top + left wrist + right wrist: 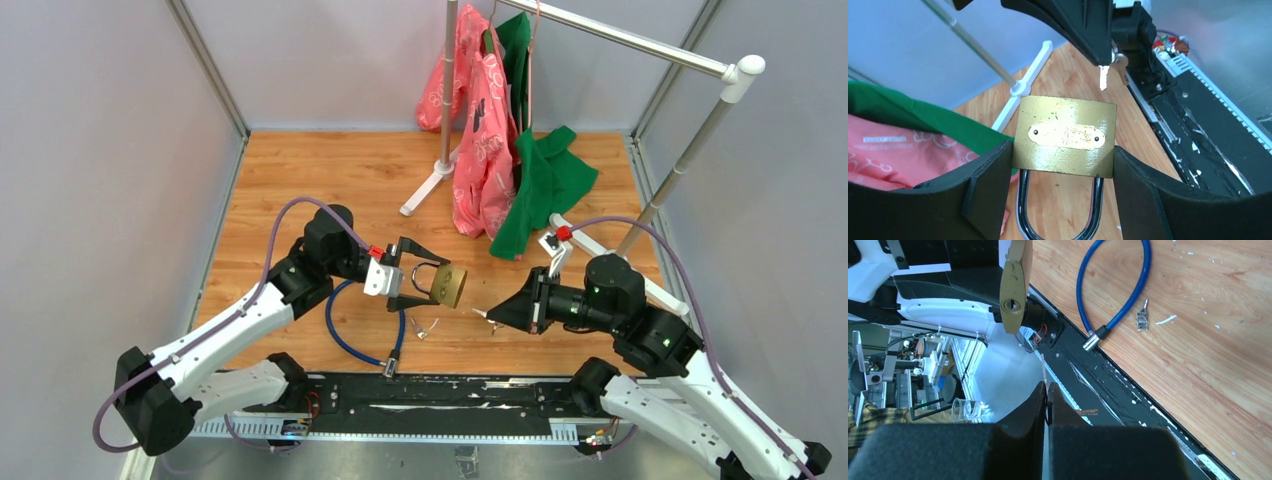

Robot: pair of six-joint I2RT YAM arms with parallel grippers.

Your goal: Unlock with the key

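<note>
Two grips are on. My left gripper pinches the padlock by its brass sides, and my right gripper is pressed together on the key, blade poking out. The padlock hangs mid-air at centre of the top view, with the key just right of it, apart. The keyhole sits upper left in my right wrist view, off the blade's line. I'd call this the lining-up step. Next I must bring the blade level with that slot, match its angle, push straight in, then turn. A cable lock lies on the table.
</note>
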